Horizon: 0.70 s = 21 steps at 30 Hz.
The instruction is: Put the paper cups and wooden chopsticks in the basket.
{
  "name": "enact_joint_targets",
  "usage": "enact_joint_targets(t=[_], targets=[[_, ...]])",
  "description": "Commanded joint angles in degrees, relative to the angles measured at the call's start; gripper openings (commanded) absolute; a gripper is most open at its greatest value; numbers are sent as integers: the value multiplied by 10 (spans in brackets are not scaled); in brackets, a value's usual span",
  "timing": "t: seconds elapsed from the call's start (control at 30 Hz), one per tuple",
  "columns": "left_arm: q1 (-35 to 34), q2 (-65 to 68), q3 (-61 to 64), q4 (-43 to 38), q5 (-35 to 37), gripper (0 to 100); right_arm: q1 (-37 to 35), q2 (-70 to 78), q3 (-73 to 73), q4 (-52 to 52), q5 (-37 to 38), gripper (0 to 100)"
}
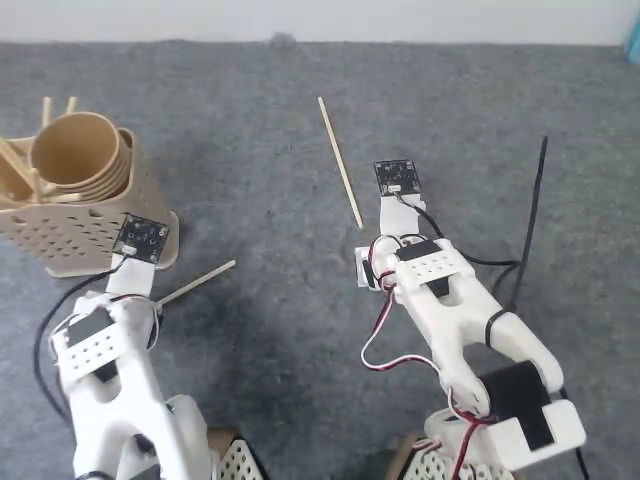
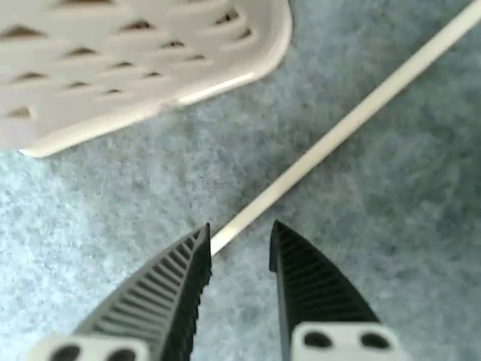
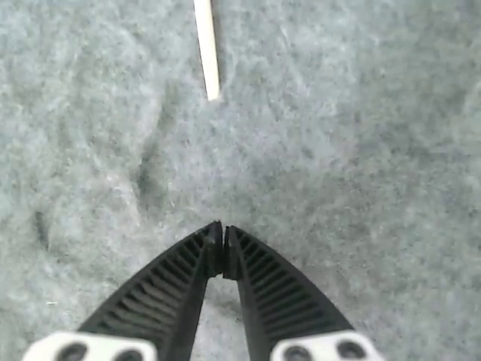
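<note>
Where grey cloth (image 1: 260, 330) spreads, the left end effector (image 2: 240, 227) gapes around a chopstick (image 2: 353, 120), the right end effector (image 3: 223, 229) seemingly closed.

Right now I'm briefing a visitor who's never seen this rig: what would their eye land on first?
The basket at the far left, already holding stacked cups. Then two loose sticks on the grey mat: the near chopstick beside the basket, its end at the open left gripper, and the far chopstick mid-table, just beyond the shut right gripper.
</note>
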Motion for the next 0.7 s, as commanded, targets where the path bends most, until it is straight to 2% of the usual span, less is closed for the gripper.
enact_joint_targets(t=[0.0, 0.37, 0.53, 0.67], targets=[[-2, 1, -1, -17, 4, 124, 9, -32, -1, -4, -7, 8], [-3, 1, 34, -55, -29, 119, 9, -34, 0, -3, -6, 8], [-19, 1, 57, -134, 0, 98, 9, -35, 2, -3, -6, 8], [-25, -4, 87, -177, -52, 44, 9, -35, 2, -3, -6, 8]])
